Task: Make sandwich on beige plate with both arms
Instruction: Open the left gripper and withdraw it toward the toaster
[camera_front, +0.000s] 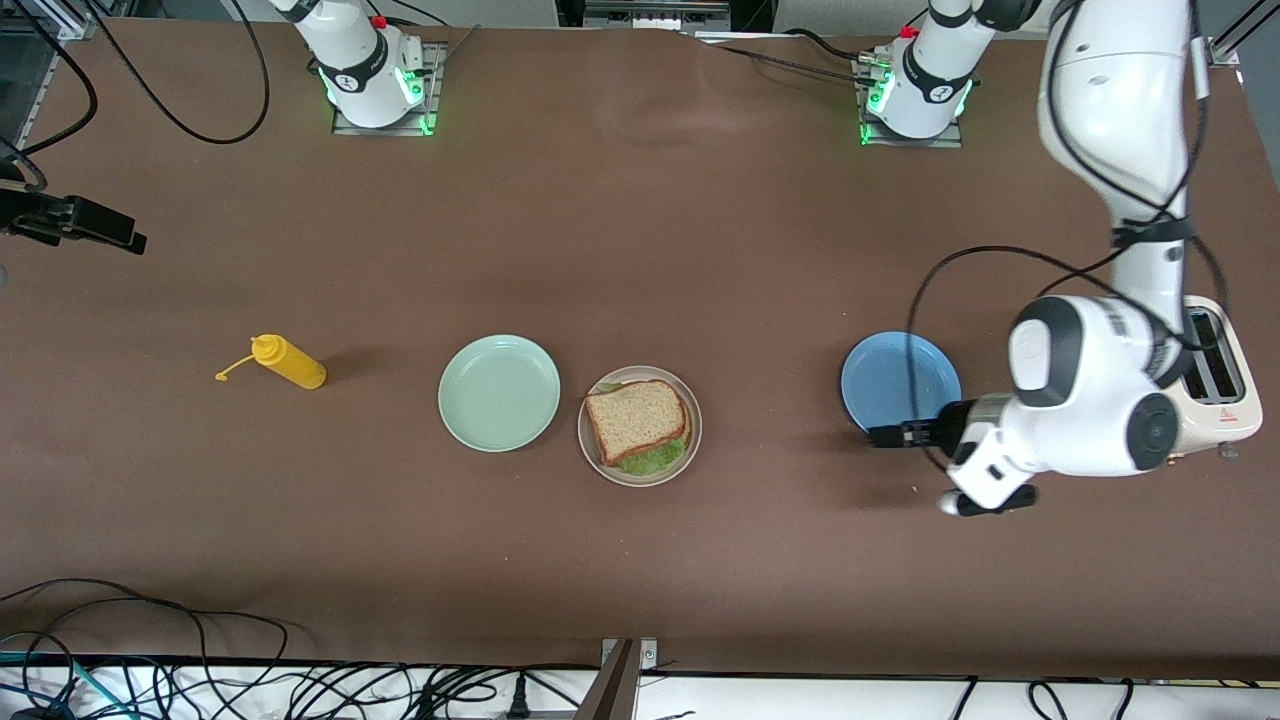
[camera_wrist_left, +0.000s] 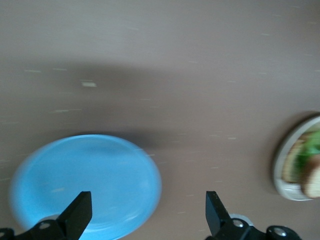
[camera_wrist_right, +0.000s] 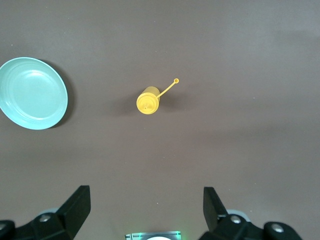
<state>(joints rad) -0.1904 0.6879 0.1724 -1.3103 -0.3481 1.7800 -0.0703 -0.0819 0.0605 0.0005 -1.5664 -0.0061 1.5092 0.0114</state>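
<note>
From the front we see the sandwich (camera_front: 638, 422) assembled on the beige plate (camera_front: 689, 452), between the mint plate (camera_front: 499, 392) and blue plate (camera_front: 900, 381); little looks left. The left gripper (camera_front: 880, 436) hangs over the blue plate.

Its wrist view shows spread, empty fingers (camera_wrist_left: 80, 213), the sandwich cut off.

The right gripper (camera_wrist_right: 145, 207) is likewise open, high over the mustard bottle (camera_wrist_right: 148, 102).

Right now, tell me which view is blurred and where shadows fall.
Left wrist view: smeared, the blue plate and sandwich soft-edged. Right wrist view: sharp, the yellow bottle with a faint shadow beside it. Front view: crisp, even light, a soft shadow on the table under the left arm.
</note>
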